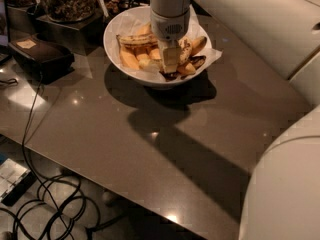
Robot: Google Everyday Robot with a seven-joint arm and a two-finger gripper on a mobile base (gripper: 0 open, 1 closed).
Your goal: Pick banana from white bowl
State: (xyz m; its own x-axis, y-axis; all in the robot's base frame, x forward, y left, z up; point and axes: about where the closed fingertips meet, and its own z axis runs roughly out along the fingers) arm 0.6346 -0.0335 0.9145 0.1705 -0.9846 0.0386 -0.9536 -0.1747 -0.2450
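Camera view gives us the white bowl (108, 45) in the upper middle of the frame, on a dark grey table (125, 144), lined with crumpled paper. The gripper (170, 60) hangs low inside the bowl among the fruit. We cannot tell whether it is clamped on anything. The banana (198, 44), dull yellow, lies in the bowl's right part, just right of the gripper. A longer brown-streaked banana (137, 39) lies in the bowl's left part. A dark box (40, 56) sits at upper left, cables (50, 204) at lower left.
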